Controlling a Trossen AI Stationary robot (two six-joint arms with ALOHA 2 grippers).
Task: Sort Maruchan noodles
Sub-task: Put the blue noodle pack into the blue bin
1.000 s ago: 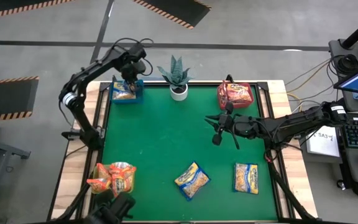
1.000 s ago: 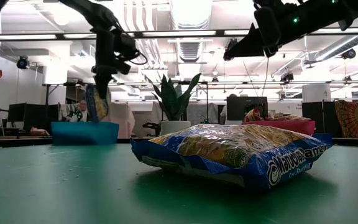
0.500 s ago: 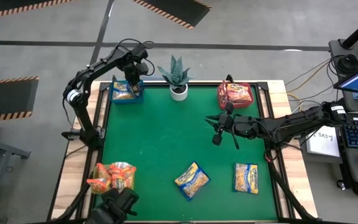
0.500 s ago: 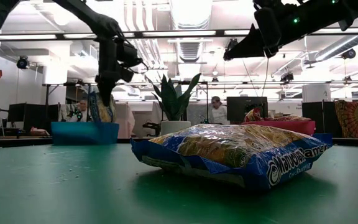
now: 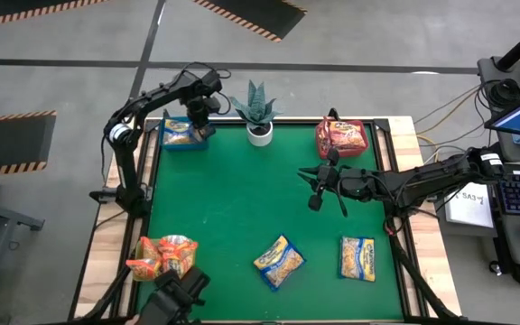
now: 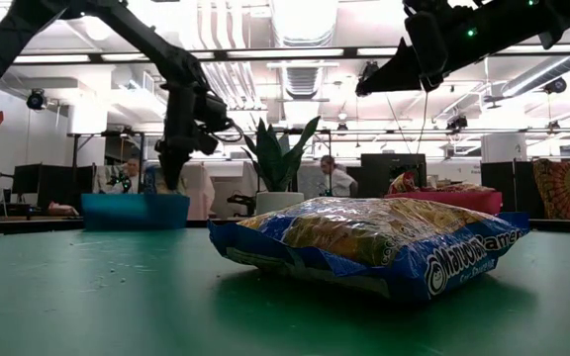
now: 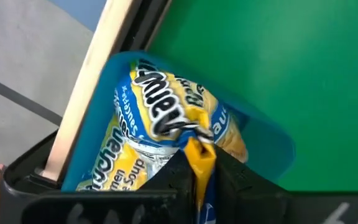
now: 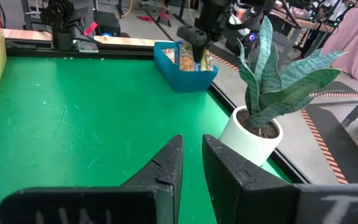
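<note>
We note a green table with pale wooden edges on a grey floor; the level view looks into an office beyond, where people sit at desks.

At the lower left of the overhead frame, a yellow-green bin holds orange and red packets. At the upper left, a blue bin sits on the table's far corner with blue-edged yellow packets inside. The left gripper hangs over this bin's right end. In its wrist view the fingers are nearly shut on the yellow edge of a packet that reaches down into the bin, touching the packets already there.

Just right of the blue bin stands a potted plant in a white pot.

Lower centre, a blue-edged yellow packet lies tilted on the green; a second one lies flat to its right, near the table's right edge. In the level view one of them fills the foreground.

Upper right of centre, a red bin holds red packets. Below it the right gripper hovers over bare green, well apart from any packet. Its wrist view shows its fingers close together with a narrow gap, holding nothing.
</note>
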